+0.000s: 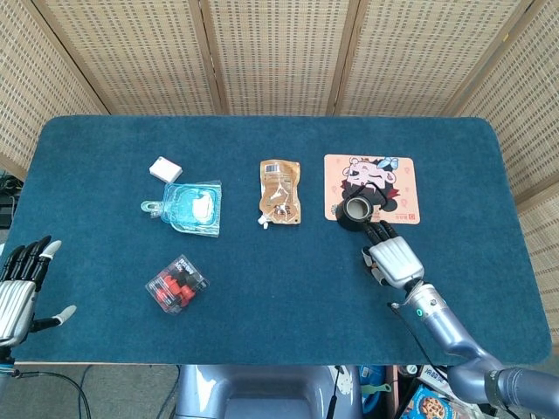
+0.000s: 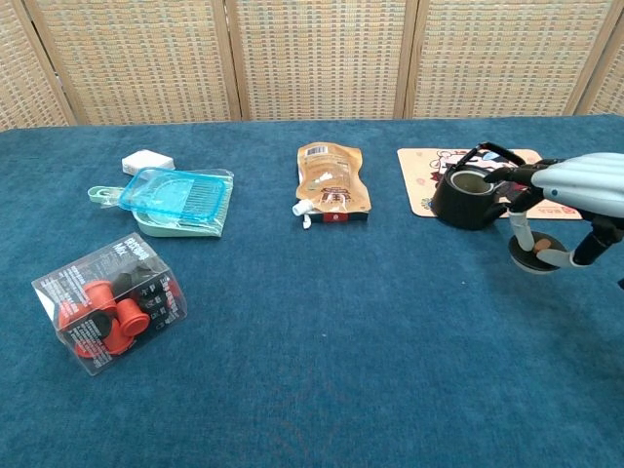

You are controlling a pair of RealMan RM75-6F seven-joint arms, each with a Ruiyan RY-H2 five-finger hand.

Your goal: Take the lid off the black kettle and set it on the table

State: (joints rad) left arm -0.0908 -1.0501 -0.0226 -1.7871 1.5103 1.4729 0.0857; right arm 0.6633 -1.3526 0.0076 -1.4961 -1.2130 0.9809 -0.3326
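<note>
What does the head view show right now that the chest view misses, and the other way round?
Only the head view shows the left hand, open and idle beside the table's near left edge. Only the chest view shows the lid, low at the table under the right hand, which hides it from above; whether it touches the cloth is unclear. Both show the black kettle, open-topped, on the cartoon mat.

My right hand (image 1: 391,260) covers the lid (image 2: 534,258) in head view; left hand (image 1: 19,288) cut off at frame edge, absent from chest view.
</note>
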